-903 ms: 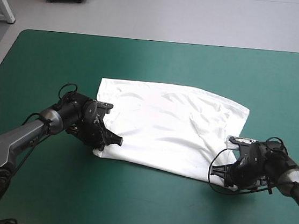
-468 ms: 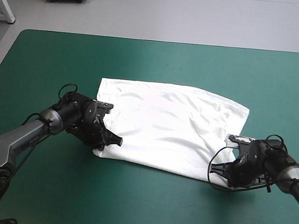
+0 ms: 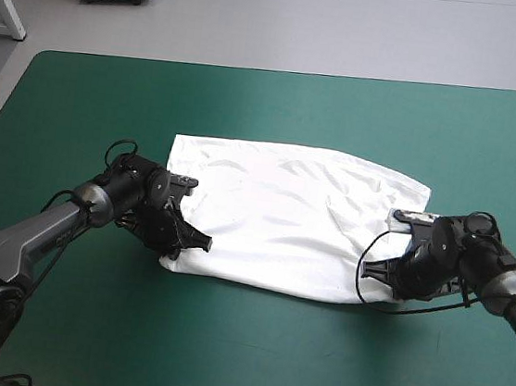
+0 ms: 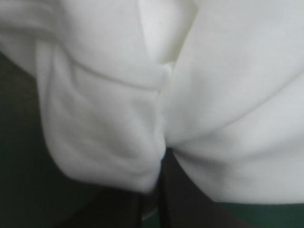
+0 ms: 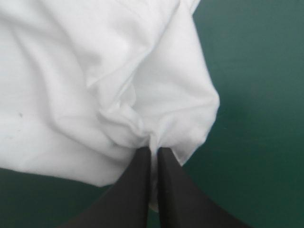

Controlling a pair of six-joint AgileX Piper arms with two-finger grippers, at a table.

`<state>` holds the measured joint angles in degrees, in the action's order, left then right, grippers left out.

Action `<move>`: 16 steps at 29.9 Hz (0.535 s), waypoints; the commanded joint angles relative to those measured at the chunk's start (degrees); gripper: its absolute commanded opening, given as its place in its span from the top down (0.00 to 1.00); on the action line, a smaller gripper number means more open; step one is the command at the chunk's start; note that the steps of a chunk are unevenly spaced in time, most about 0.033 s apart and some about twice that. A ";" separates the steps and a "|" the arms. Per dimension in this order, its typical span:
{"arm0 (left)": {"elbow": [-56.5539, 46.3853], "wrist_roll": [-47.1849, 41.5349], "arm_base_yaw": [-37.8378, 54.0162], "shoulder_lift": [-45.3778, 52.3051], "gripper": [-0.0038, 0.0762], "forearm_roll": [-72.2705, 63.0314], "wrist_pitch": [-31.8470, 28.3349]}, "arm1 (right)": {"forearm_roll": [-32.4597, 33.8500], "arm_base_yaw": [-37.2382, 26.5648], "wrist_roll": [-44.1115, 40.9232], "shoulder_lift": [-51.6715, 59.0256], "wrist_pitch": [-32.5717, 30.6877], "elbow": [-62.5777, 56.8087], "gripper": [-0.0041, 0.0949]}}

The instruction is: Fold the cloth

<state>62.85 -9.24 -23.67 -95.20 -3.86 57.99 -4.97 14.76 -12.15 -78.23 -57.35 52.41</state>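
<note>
The right gripper [image 5: 154, 159] is all but closed. Its two black fingers [image 5: 135, 190] meet in a point with a bunched pinch of the T-shirt [image 5: 71, 80] caught between the tips. The right wrist view shows the cloth puckering into folds that spread from the pinch, and a rounded corner of fabric draped just beside the fingers over the teal-green cover [image 5: 256, 71]. The left gripper [image 4: 159, 185] is likewise nearly closed on the cloth. In the left wrist view its fingers show only as a dark, narrow pair under the white fabric, which is gathered into a fold over them and fills most of the sight. Neither pinch can be made out from the high view, where the fingers are small dark shapes at the cloth's border. That view gives the whole layout instead: the T-shirt lies spread flat and lightly wrinkled near the middle of the table, with the left gripper at its near left corner and the right gripper at its near right corner, well apart.
</note>
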 commanded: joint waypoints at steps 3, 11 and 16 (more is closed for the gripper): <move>6.11 0.03 0.18 1.20 0.96 5.73 5.10 | 3.39 -0.08 0.81 5.19 -5.98 8.11 0.98; 18.97 0.03 0.18 1.92 0.96 7.63 7.27 | 4.24 -0.08 1.89 5.69 -4.97 18.36 0.98; 25.97 0.26 0.18 1.92 0.96 9.46 3.74 | 6.80 -0.08 1.81 4.68 -1.76 22.99 0.98</move>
<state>84.06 -8.89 -23.62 -96.22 3.80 64.72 -0.52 14.76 -11.14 -74.42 -62.68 71.42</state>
